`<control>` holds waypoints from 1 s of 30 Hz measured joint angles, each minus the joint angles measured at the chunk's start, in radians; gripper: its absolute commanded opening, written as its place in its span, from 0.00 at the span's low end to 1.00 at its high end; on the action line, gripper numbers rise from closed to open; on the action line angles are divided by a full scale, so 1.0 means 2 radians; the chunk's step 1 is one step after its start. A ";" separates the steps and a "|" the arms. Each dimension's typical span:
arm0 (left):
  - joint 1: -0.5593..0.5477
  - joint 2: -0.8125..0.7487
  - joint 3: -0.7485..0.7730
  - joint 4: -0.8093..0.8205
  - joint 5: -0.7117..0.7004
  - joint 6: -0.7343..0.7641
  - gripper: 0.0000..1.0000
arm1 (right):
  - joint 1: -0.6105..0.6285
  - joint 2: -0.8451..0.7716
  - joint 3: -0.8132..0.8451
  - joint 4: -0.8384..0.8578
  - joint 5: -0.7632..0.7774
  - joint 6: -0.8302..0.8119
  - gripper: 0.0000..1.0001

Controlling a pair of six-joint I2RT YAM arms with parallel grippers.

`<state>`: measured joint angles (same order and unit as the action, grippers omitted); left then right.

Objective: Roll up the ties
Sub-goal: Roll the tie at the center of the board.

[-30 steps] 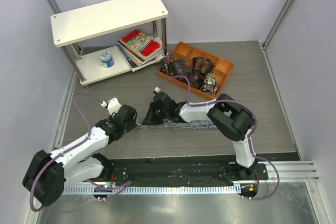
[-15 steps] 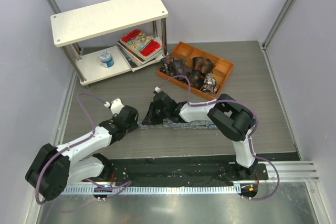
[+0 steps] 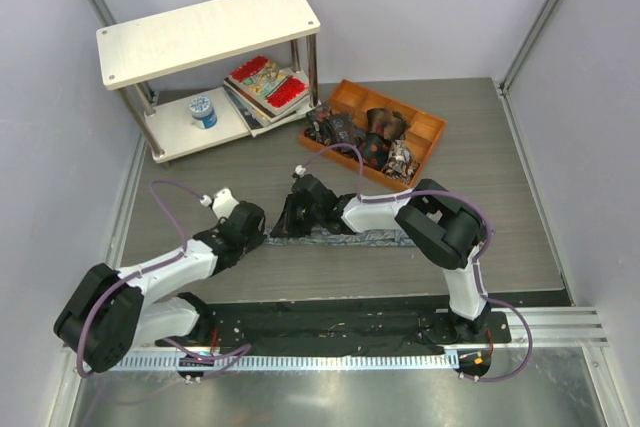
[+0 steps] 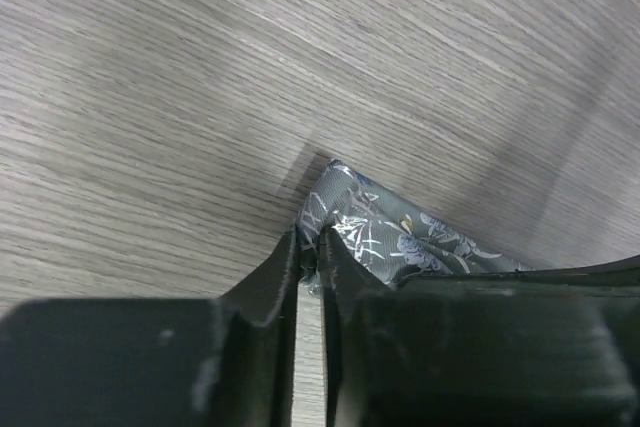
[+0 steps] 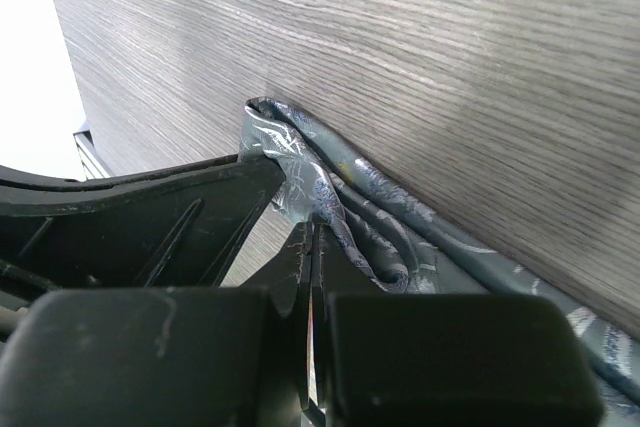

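A long grey-blue tie (image 3: 350,238) with a pale print lies flat across the middle of the table. My left gripper (image 3: 262,236) is at its left end. In the left wrist view the tie's pointed end (image 4: 400,237) shows, and the left gripper (image 4: 312,247) is shut on its edge, fabric pinched at the tips. My right gripper (image 3: 287,224) sits just right of it, low on the table. In the right wrist view the right gripper (image 5: 313,232) is shut, with a bunched fold of the tie (image 5: 400,237) at its tips. Small dark rolled ties (image 3: 375,132) sit in a tray.
An orange tray (image 3: 400,105) stands behind the arms at centre right. A pale two-level shelf (image 3: 205,32) is at the back left, with red-patterned books (image 3: 265,82) and a blue-and-white spool (image 3: 203,110) on its lower board. Walls close in on both sides.
My left gripper slid right to the tie's left end and closed on its edge. The right arm and the tie have not moved.
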<state>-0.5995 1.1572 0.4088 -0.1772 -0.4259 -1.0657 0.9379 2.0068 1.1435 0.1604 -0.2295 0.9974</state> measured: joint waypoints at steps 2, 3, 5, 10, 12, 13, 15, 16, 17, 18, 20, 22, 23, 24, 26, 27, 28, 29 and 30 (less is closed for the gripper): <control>0.000 0.001 0.000 0.003 0.000 -0.001 0.03 | -0.002 0.000 0.000 0.000 0.000 0.000 0.01; 0.000 0.000 0.000 0.002 0.000 -0.001 0.02 | -0.003 0.000 0.000 0.000 0.000 0.000 0.01; 0.000 0.000 0.004 -0.006 0.000 -0.001 0.01 | -0.005 0.000 0.000 -0.002 0.000 -0.001 0.01; 0.000 -0.011 0.023 -0.064 -0.006 -0.002 0.01 | -0.012 -0.010 0.008 -0.022 0.000 -0.012 0.01; 0.000 -0.015 0.032 -0.087 -0.013 -0.003 0.01 | -0.013 -0.025 0.008 -0.033 0.000 -0.014 0.01; 0.000 -0.018 0.037 -0.099 -0.016 -0.003 0.00 | -0.013 -0.037 0.008 -0.036 0.002 -0.015 0.01; 0.000 -0.023 0.047 -0.121 -0.023 -0.004 0.00 | -0.013 -0.068 0.001 -0.034 0.003 -0.015 0.01; 0.000 -0.025 0.049 -0.128 -0.026 -0.004 0.00 | -0.013 -0.082 -0.004 -0.031 0.003 -0.015 0.01; 0.000 -0.027 0.052 -0.135 -0.028 -0.005 0.00 | -0.012 -0.092 -0.008 -0.028 0.003 -0.014 0.01; 0.000 -0.029 0.054 -0.142 -0.031 -0.006 0.00 | -0.010 -0.102 -0.011 -0.025 0.003 -0.013 0.01; 0.000 -0.029 0.058 -0.154 -0.037 -0.008 0.00 | -0.004 -0.107 -0.013 -0.019 0.003 -0.012 0.01; 0.000 -0.030 0.062 -0.164 -0.041 -0.011 0.00 | 0.005 -0.102 -0.013 -0.016 0.004 -0.009 0.01; 0.000 -0.030 0.064 -0.170 -0.043 -0.012 0.00 | 0.009 -0.096 -0.013 -0.015 0.004 -0.007 0.01; 0.000 -0.030 0.067 -0.175 -0.045 -0.013 0.00 | 0.015 -0.087 -0.013 -0.012 0.003 -0.003 0.01; 0.000 -0.030 0.072 -0.182 -0.047 -0.013 0.00 | 0.020 -0.070 -0.013 -0.008 0.003 0.001 0.01; 0.000 -0.030 0.074 -0.184 -0.048 -0.013 0.00 | 0.024 -0.060 -0.013 -0.009 0.003 0.004 0.01; 0.000 -0.030 0.075 -0.186 -0.049 -0.013 0.00 | 0.026 -0.051 -0.013 -0.009 0.003 0.005 0.01; 0.000 -0.030 0.077 -0.187 -0.049 -0.013 0.00 | 0.027 -0.044 -0.013 -0.009 0.003 0.006 0.01; 0.000 -0.030 0.078 -0.189 -0.049 -0.013 0.00 | 0.028 -0.039 -0.013 -0.009 0.003 0.008 0.01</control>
<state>-0.5995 1.0981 0.5644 -0.5549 -0.5247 -1.0920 0.9932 1.9297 1.1172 0.1417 -0.2241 1.0130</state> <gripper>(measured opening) 0.043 0.017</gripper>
